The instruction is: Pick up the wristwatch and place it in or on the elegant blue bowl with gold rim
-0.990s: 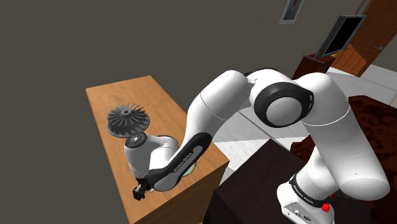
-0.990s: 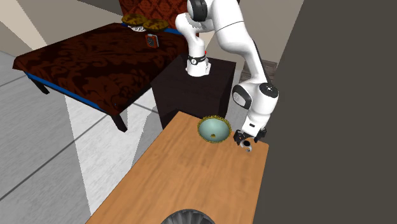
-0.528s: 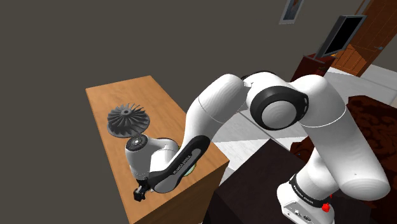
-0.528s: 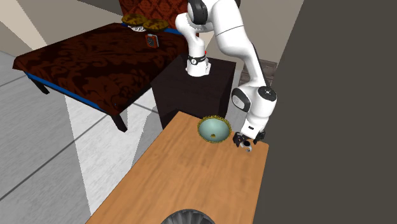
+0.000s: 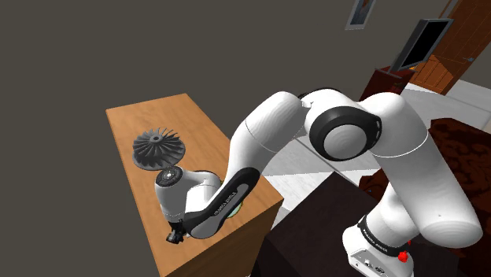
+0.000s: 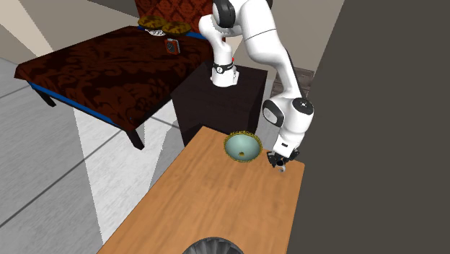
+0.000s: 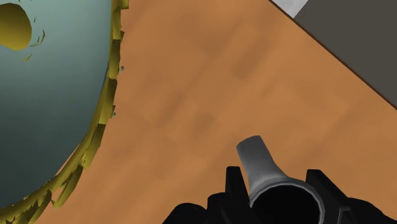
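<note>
Shoulder view: the arm is folded down low and the end effector (image 5: 174, 235) sits at the wooden worktop (image 5: 134, 126), near its close end. A dark finned wheel (image 5: 157, 147) lies on the worktop well beyond the end effector, toward the far end.

Second exterior view: the end effector is down at the worktop's corner, by the grey wall. A blue-green bowl (image 6: 242, 146) with a ragged gold rim stands near it, on the side away from the wall. The dark stand (image 6: 216, 101) is behind the bowl.

Wrist view: the black fingers (image 7: 234, 186) are set narrow and clasp the wristwatch (image 7: 259, 160) between them. It is a grey ring with a dark hollow, and each finger presses one side. A grey strap pokes forward past the fingertips, over bare wood. The bowl is off to one side of the end effector, apart from the watch.
</note>
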{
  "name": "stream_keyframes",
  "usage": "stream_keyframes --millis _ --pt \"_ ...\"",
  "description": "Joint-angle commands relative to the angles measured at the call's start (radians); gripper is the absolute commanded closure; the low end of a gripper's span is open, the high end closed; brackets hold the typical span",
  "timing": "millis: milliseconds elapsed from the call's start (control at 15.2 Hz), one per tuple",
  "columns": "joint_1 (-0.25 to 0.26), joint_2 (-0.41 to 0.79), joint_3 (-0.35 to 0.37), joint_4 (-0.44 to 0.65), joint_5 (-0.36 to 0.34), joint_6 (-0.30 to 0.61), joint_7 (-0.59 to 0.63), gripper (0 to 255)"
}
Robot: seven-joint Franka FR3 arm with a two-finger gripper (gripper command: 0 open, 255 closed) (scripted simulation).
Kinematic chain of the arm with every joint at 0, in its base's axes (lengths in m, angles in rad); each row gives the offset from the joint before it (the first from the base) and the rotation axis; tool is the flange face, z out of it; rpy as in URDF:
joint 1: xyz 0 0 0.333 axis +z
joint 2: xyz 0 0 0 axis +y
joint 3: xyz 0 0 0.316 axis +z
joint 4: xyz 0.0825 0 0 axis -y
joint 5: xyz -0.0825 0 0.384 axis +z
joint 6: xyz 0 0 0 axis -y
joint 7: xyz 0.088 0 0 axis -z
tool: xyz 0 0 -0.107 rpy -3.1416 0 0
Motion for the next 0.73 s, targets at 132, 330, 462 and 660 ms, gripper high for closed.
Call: stream_keyframes --millis 132,330,462,660 --pt "0.0 0.0 0.0 0.0 0.0 0.0 0.0 255" --pt "-0.005 -0.023 0.006 -0.011 0.004 -0.012 -0.003 255" --pt "-0.009 -0.046 0.012 -0.021 0.009 -0.026 -0.006 255" --pt "-0.016 -0.08 0.021 -0.035 0.017 -0.047 -0.01 255"
